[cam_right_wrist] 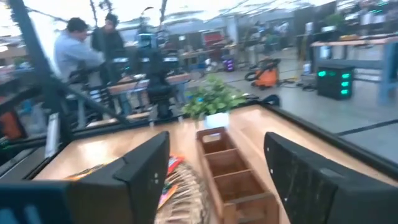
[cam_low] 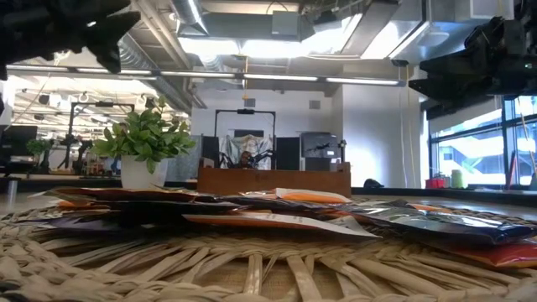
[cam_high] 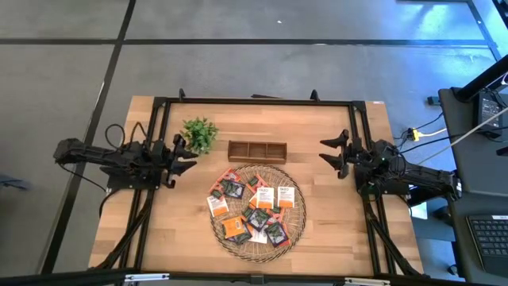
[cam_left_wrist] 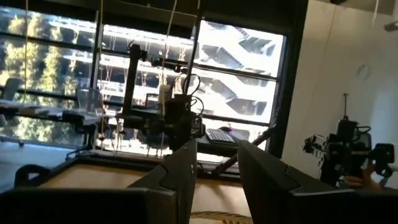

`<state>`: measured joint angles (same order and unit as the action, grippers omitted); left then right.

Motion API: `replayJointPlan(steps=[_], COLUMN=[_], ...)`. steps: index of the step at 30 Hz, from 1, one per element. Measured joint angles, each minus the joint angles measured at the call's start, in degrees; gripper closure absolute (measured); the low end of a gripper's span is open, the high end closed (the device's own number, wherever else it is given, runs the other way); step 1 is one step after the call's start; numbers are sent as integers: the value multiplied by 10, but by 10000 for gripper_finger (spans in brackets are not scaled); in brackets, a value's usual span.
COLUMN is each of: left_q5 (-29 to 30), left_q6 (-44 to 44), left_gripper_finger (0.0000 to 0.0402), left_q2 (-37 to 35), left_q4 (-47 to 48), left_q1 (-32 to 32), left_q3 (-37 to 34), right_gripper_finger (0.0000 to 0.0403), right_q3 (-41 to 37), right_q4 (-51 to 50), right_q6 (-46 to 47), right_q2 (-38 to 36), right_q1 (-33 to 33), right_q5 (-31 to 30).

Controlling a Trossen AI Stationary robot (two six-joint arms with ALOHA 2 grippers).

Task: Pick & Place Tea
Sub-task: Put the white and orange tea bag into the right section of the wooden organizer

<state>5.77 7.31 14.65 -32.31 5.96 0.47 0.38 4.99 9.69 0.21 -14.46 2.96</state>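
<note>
The tea [cam_high: 255, 208] lies heaped and overlapping in the round woven tray [cam_high: 295, 226] at the near middle of the surface [cam_high: 333, 238], just in front of the wooden box [cam_high: 257, 150]. These sachets look light, thin, bendy and slick, so an exposed top edge seems the best hold. The right gripper [cam_high: 335, 153] hovers right of the box, jaws spread and empty; the left gripper [cam_high: 181, 154] waits beside the plant [cam_high: 199, 133], jaws part-open, holding nothing.
</note>
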Motion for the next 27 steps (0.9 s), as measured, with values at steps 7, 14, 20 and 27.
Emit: replayJointPlan(steps=[7,14,20,27], left_q5=[-19,-136,-132,-119], left_q6=[3,-66,-72,-57], left_gripper_finger=[288,288,288,309], left_q2=[248,500,660,804], left_q4=[-73,-15,76,103], left_q1=[0,0,4,4], left_q3=[86,288,426,518], right_gripper_finger=[120,124,124,124], right_q3=[0,0,0,0], right_q4=[0,0,-1,-1], right_q6=[39,51,51,50], right_q2=[0,0,0,0], right_q1=[0,0,1,1], right_q5=[-4,13,47,46])
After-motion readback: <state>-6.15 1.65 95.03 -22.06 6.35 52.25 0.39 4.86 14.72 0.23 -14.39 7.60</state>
